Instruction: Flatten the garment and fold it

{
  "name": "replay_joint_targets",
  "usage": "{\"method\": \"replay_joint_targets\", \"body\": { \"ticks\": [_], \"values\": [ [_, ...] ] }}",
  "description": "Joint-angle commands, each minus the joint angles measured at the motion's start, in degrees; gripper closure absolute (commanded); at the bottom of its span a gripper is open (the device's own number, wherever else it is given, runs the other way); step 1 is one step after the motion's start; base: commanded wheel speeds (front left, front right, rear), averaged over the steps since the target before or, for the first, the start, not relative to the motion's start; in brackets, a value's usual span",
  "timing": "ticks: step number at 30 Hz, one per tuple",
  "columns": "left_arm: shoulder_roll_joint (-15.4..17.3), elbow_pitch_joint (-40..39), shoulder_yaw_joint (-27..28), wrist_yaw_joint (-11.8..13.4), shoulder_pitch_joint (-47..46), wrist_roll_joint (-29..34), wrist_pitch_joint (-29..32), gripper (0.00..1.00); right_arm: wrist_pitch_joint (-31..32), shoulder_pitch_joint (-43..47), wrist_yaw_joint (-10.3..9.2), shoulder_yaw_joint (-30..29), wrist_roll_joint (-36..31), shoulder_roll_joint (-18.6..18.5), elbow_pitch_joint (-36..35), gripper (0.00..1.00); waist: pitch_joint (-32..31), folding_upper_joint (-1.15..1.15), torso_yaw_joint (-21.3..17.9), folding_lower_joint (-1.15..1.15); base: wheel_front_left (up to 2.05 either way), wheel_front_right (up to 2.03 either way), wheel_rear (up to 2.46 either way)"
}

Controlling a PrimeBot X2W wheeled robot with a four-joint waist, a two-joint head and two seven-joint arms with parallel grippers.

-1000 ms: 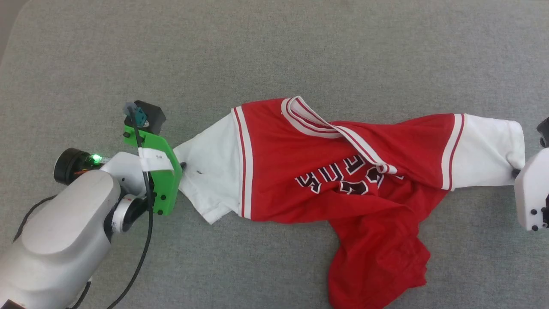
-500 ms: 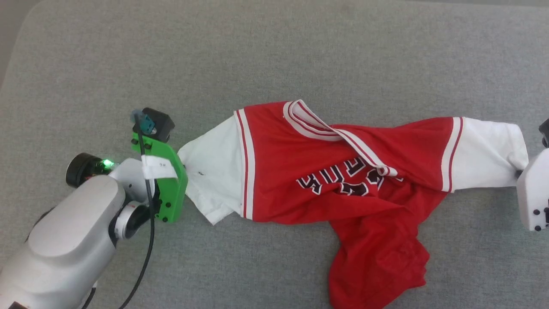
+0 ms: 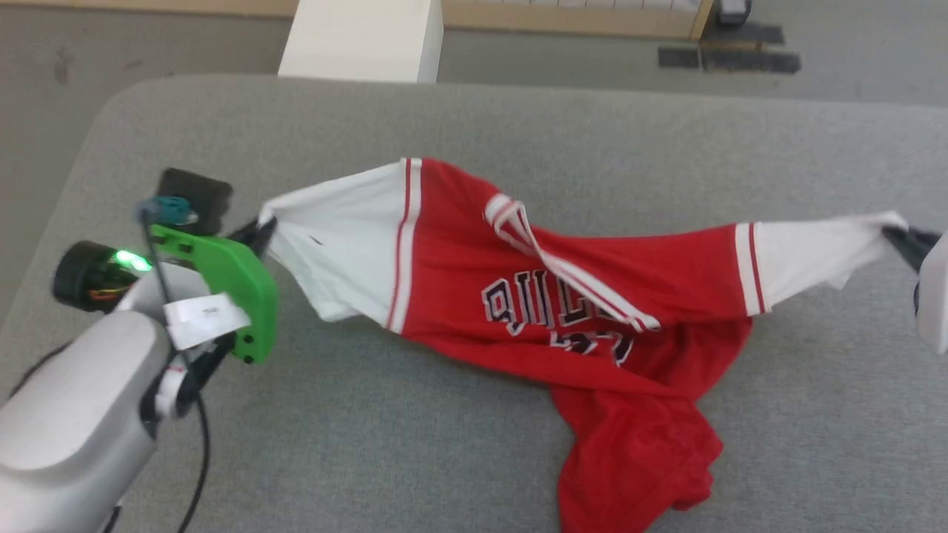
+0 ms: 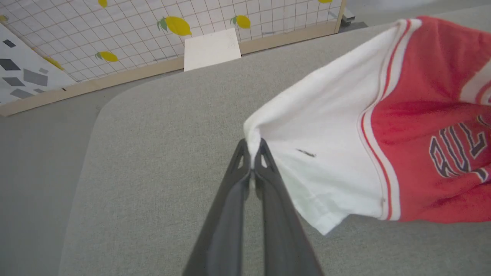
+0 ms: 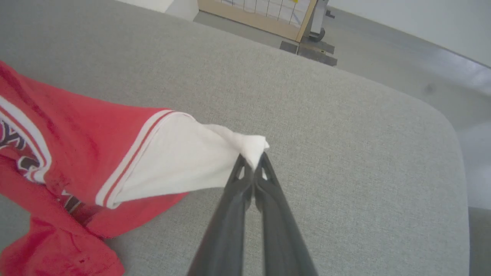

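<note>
The red jersey T-shirt (image 3: 474, 266) lies stretched sideways across the middle of the grey fabric-covered table (image 3: 415, 444), its 2 white sleeves pulled out toward 9 and 3 o'clock in the head view. The striped collar is folded diagonally over the chest, and it partly covers the black, white-outlined lettering. The lower body trails to 5 o'clock and ends in a crumpled red heap on the table.

The left gripper (image 4: 252, 152) is at the shirt's 9 o'clock. Its dark fingers are pinched together on the bunched edge of that sleeve. The right gripper (image 5: 253, 161) is at 3 o'clock, closed tight on the tip of the other sleeve, which is drawn into a narrow point.

The table has rounded corners and a plain woven cover. Beyond its far edge, at 12 o'clock, is grey floor (image 3: 148, 44) with a white block (image 3: 363, 37) standing on it, and 2 dark mats (image 3: 729, 55) lie toward 1 o'clock. A wooden rail (image 3: 578, 18) runs along the base of a white grid panel printed with yellow lemons (image 4: 115, 30).
</note>
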Motion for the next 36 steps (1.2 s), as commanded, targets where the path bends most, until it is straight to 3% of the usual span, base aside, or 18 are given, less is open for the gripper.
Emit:
{"method": "replay_joint_targets", "body": {
  "ticks": [1, 7, 18, 25, 36],
  "values": [
    [1.2, -1.1, 1.0, 0.9, 0.9, 0.3, -1.1, 1.0, -0.8, -1.6, -0.08, 0.2, 1.3, -0.7, -1.1, 1.0, -3.3, 0.0, -1.0, 0.0, 0.0, 0.0, 0.0],
    [4.7, -8.2, 4.8, 3.2, 2.3, -0.5, -4.0, 1.0, -2.2, -5.1, -0.08, -1.5, 8.2, -1.4, -5.1, 1.0, -5.8, 0.0, -2.0, 0.0, 0.0, 0.0, 0.0],
    [9.5, -17.0, 12.1, 1.5, -6.4, -2.6, -3.7, 1.0, -3.7, -18.8, -0.08, -1.0, 14.2, -2.1, -7.2, 1.0, -3.7, 0.0, -3.8, 0.0, 0.0, 0.0, 0.0],
    [8.7, -13.6, 14.0, -3.2, -19.2, -2.8, -1.1, 1.0, -5.1, -34.1, -0.08, 3.3, 15.2, -2.4, -0.4, 1.0, 2.2, 0.0, -5.0, 0.0, 0.0, 0.0, 0.0],
    [1.7, 8.7, 12.1, -13.3, -49.8, 2.6, 1.7, 1.0, -14.9, -63.7, -0.08, 15.3, 10.7, -0.8, 18.0, 1.0, 16.3, 0.0, -7.2, 0.0, 0.0, 0.0, 0.0]
  ]
}}
